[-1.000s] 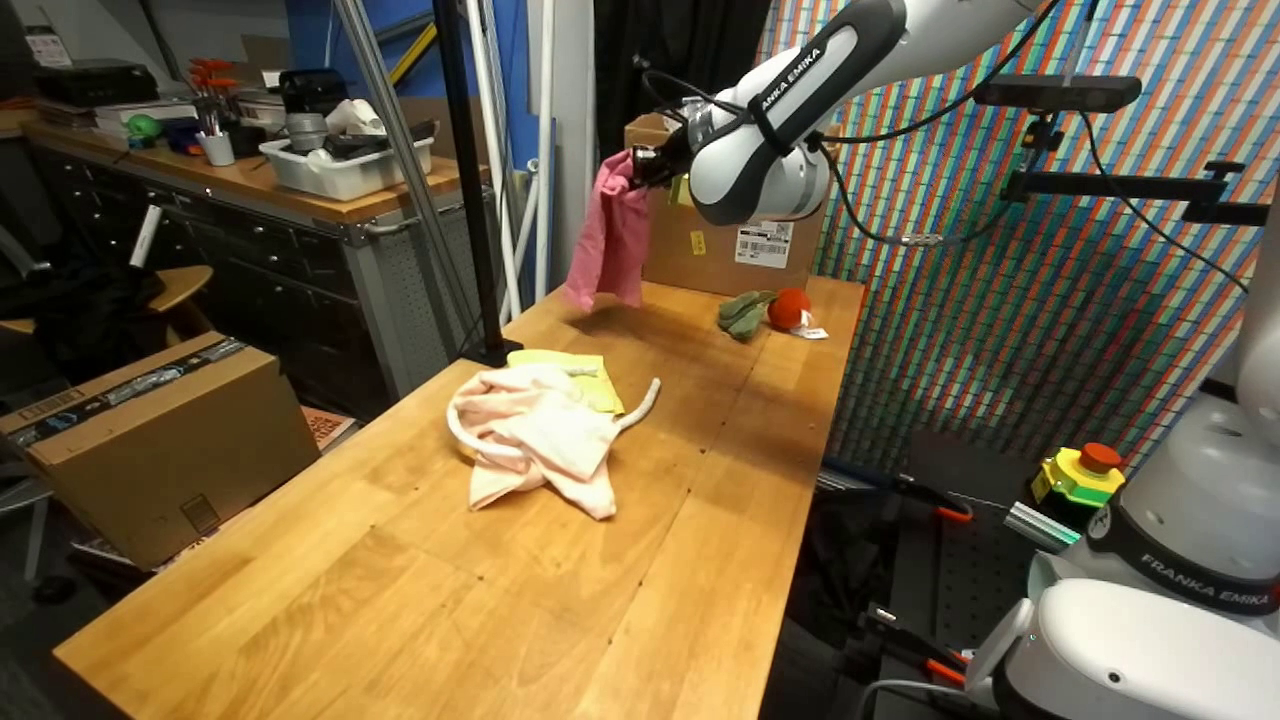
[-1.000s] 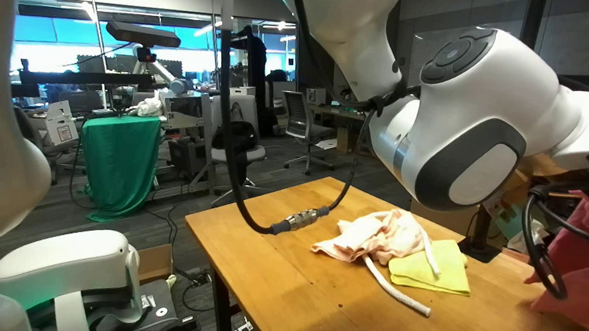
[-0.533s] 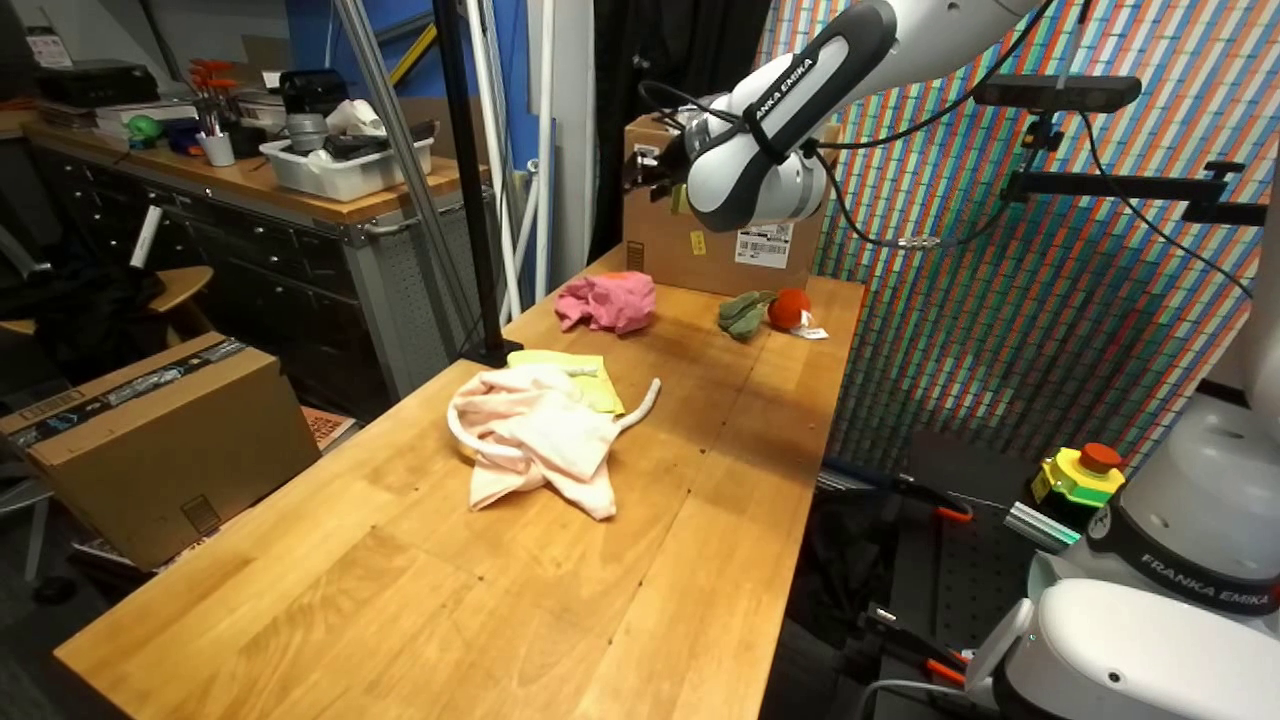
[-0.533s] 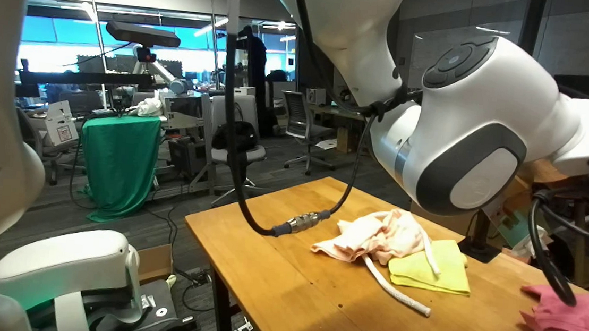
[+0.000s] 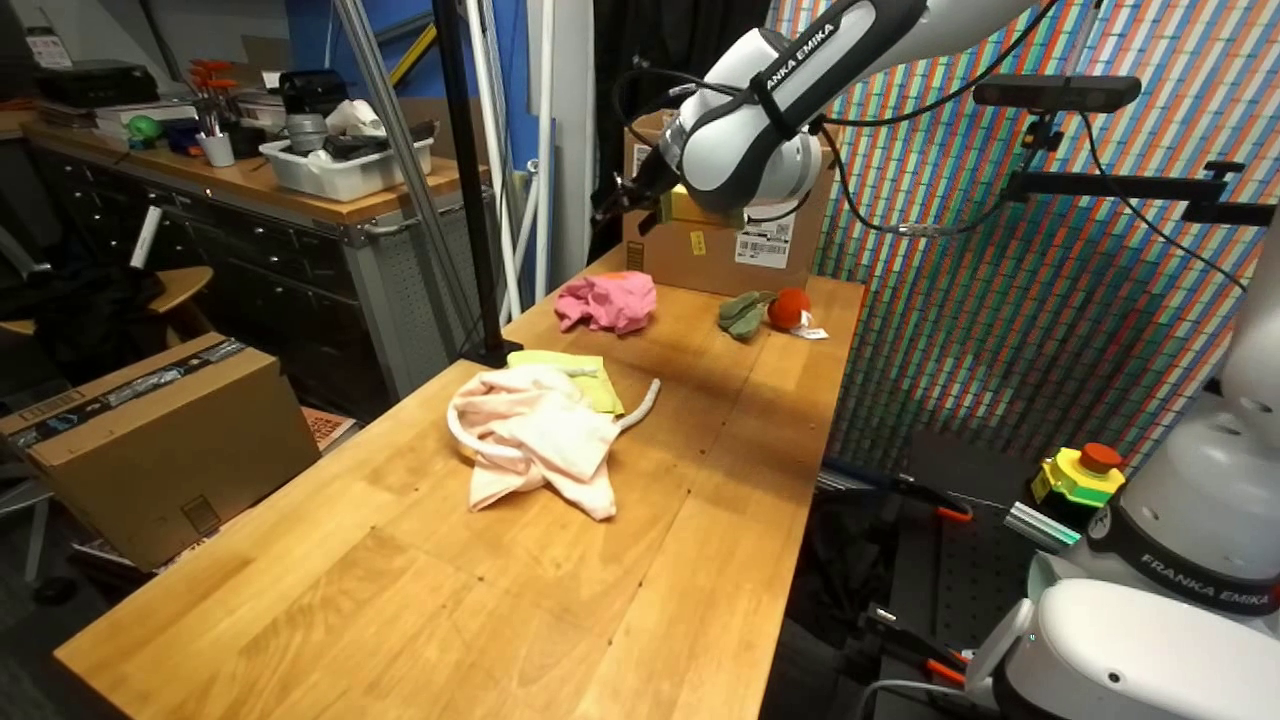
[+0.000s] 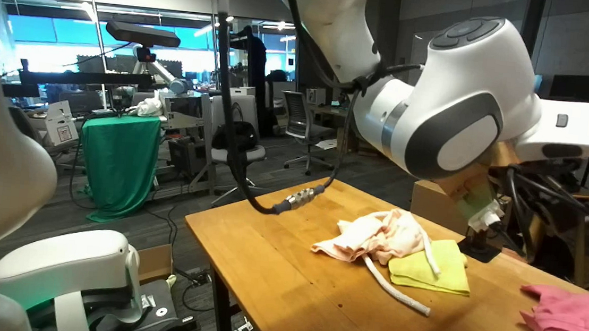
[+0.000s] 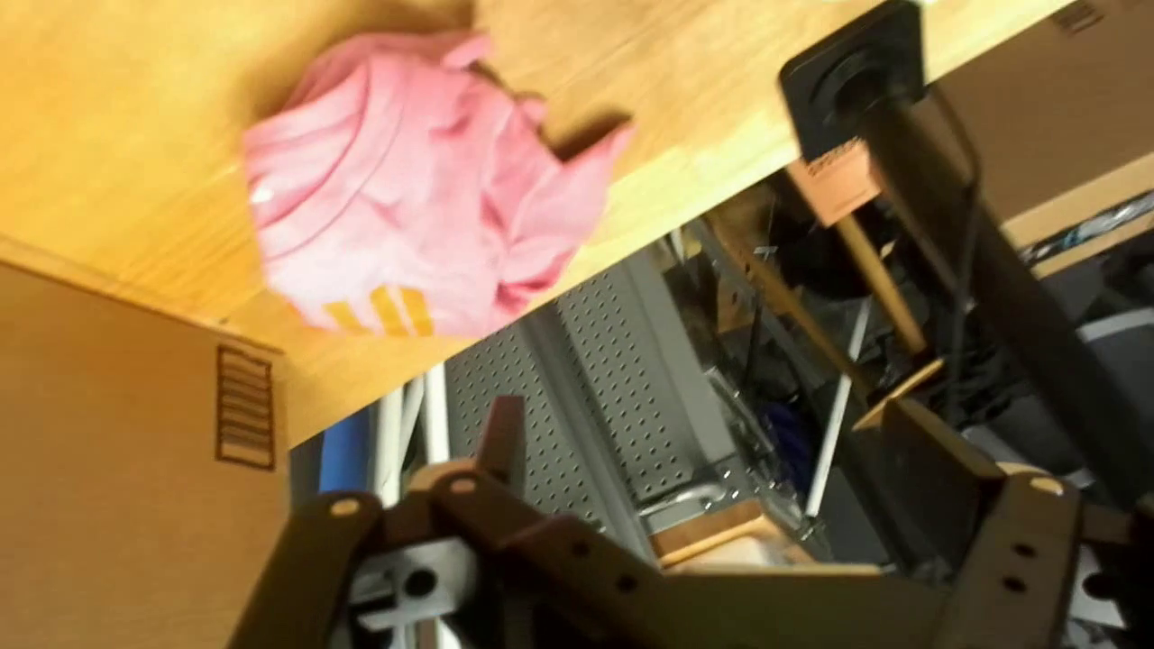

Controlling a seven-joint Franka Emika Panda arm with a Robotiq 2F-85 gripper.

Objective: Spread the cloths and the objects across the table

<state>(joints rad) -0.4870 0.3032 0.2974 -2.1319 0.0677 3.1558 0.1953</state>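
A crumpled pink cloth [image 5: 607, 302] with orange stripes lies near the far end of the wooden table [image 5: 400, 600]; it fills the upper left of the wrist view [image 7: 406, 189]. My gripper [image 7: 721, 433] stands open above the table, its fingers wide apart with nothing between them. A peach cloth [image 6: 373, 236] is bunched partly over a folded yellow cloth [image 6: 423, 278], and a white rope [image 6: 395, 293] pokes out from beneath the peach one. In an exterior view, a soft green object [image 5: 743, 315] touches or nearly touches a red ball [image 5: 789, 308] with a tag.
A large cardboard box [image 5: 665, 245] stands at the far end of the table, close to the gripper. A black pole on a square base [image 6: 479, 251] rises from the table's long edge. The arm's dangling cable [image 6: 299, 200] hangs over the table in an exterior view.
A second ago the pink cloth hung from my gripper; the jaws have opened and it has dropped onto the table in a heap. The wrist has since tilted and shifted a little.
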